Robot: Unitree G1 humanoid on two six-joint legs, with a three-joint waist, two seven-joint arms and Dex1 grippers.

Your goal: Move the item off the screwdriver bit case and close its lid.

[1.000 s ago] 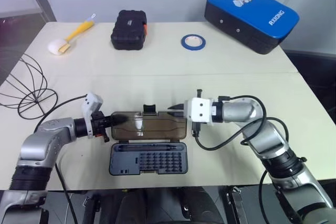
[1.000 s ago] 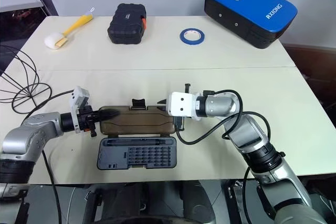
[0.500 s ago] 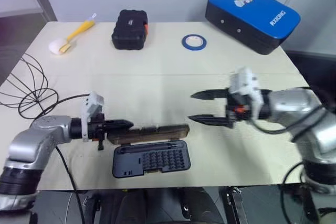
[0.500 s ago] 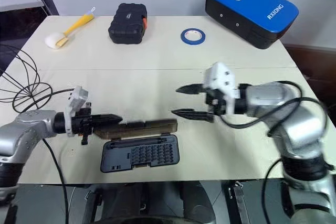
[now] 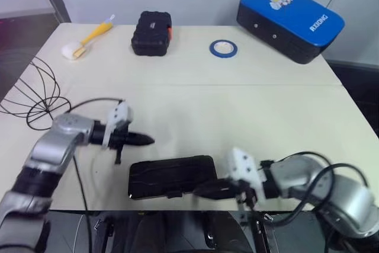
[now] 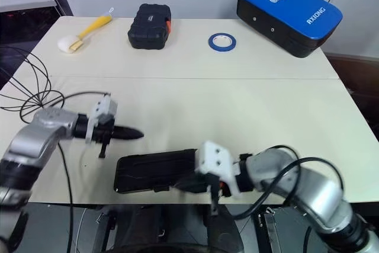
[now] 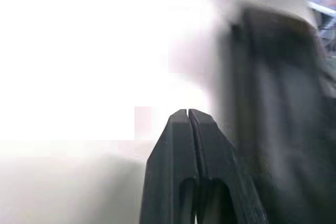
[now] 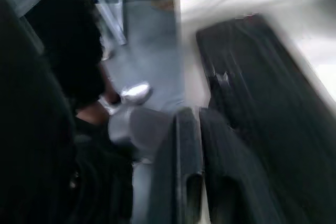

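The flat dark plastic screwdriver bit case [image 5: 172, 176] lies with its lid down near the front edge of the pale tabletop [image 5: 249, 111], with nothing resting on it. Left end effector [image 5: 148, 141]: fingers pressed together, empty, just beyond the case's far left corner. Right end effector [image 5: 208, 191]: fingers together, empty, at the case's front right corner. Latching judged unconfirmed; press straight down along the front edge, brace the far side, and avoid pushing the case off the tabletop
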